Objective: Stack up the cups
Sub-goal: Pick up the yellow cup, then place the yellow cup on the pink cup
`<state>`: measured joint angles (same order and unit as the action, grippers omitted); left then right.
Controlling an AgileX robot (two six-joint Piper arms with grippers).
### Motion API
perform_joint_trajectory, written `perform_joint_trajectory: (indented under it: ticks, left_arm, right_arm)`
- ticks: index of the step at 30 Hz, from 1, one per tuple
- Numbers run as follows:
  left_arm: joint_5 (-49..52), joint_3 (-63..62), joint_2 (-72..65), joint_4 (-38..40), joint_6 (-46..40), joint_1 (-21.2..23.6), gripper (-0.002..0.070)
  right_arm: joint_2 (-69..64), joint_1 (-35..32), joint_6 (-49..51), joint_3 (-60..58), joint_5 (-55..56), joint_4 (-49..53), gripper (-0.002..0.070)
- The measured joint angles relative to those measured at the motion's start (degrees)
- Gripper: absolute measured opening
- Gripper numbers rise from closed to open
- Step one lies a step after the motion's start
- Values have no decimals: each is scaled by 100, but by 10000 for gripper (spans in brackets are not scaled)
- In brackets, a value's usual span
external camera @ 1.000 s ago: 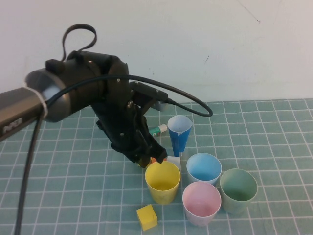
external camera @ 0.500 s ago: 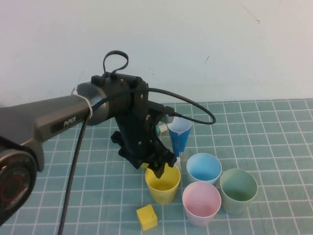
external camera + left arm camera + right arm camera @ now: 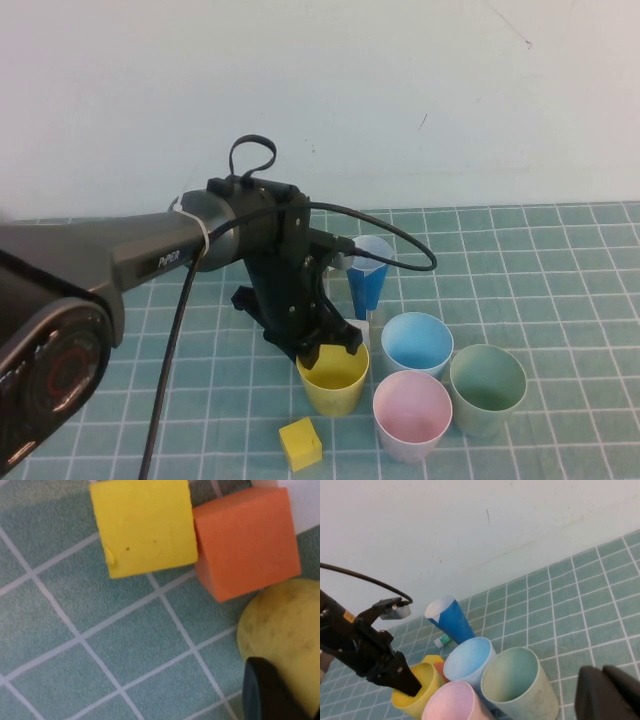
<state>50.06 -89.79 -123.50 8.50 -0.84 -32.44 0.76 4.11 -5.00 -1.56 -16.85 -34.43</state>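
Left hand (image 3: 328, 350) low over the far rim of the yellow cup (image 3: 333, 385), tip touching or just inside that rim; grip on the rim not discernible from any view. Right hand (image 3: 607, 692) shut and empty, held well off on the right side, apart from the cluster. All four cups upright, mouths up, long axes vertical, none yet nested: yellow cup nearest the left arm, pink cup (image 3: 411, 415) just beside it to the right, light blue cup (image 3: 416, 343) behind the pink, pale green cup (image 3: 487, 390) farthest right. Judged next move: straight lift of the yellow cup, then a short carry rightward to the pink or light blue mouth. Narrow dark blue cone cup (image 3: 366, 275) close behind the hand, a likely obstacle on the lift; small yellow cube (image 3: 300, 443) on the table (image 3: 560, 260) in front.
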Motion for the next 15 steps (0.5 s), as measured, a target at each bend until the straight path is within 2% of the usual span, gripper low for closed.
perform_joint_trajectory:
  ticks: [4, 11, 15]
  left_arm:
    - [54, 0, 175, -95, -11, 0, 15]
    - [375, 0, 1309, -19, -139, -10, 6]
    - [658, -27, 1752, 86, -271, -206, 6]
  right_arm:
    - [0, 0, 1, 0, 0, 0, -2]
    - [0, 0, 1, 0, -27, 0, -2]
    - [0, 0, -11, 0, -27, 0, -2]
